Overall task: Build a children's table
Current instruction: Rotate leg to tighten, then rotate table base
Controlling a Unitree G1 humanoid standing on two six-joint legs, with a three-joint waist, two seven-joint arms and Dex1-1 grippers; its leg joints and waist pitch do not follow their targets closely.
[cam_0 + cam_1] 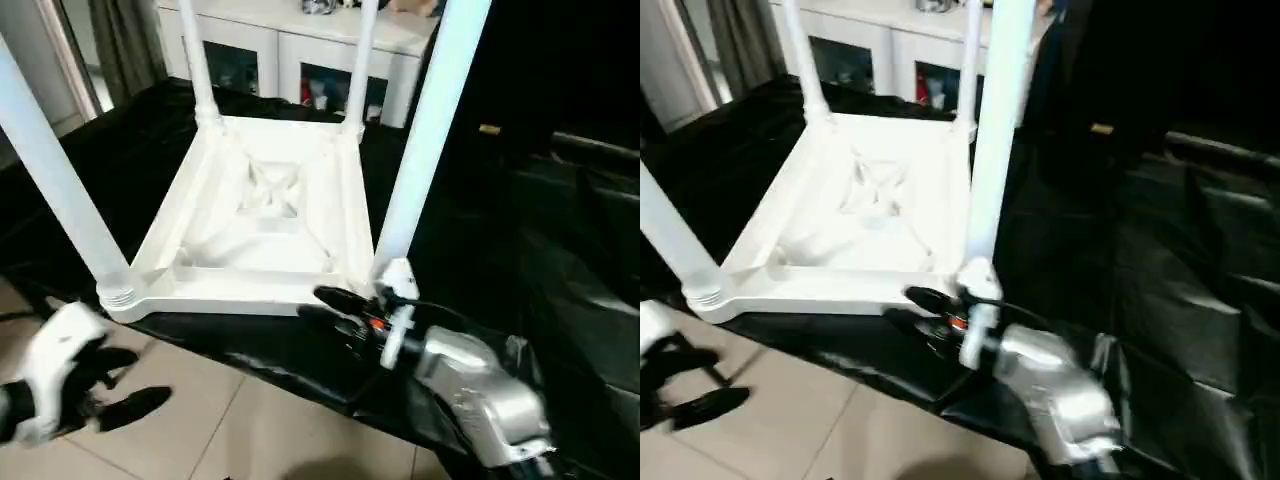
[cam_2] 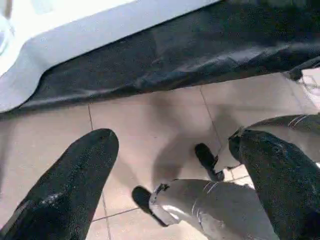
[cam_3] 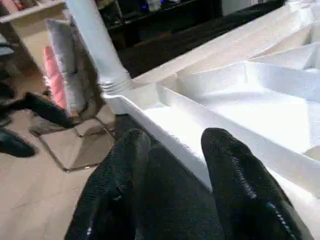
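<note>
I see the small white plastic children's table (image 1: pixel 262 215) upside down at the near edge of the black-draped table (image 1: pixel 560 260), four legs up. My right tool (image 1: pixel 335 305), fingers closed, could nudge it off; left tool (image 2: pixel 170 165) spread, empty.

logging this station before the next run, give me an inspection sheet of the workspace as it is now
surface: black-draped table, cloth wrinkled.
job's things: children's table upside down on the cloth, ribbed underside up, four legs standing in its corner sockets.
clutter: nothing seen.
grippers: left gripper open, over the tiled floor; right gripper closed at the tabletop's near edge.
cables: nothing seen.
surroundings: white cabinet with glass doors behind.
</note>
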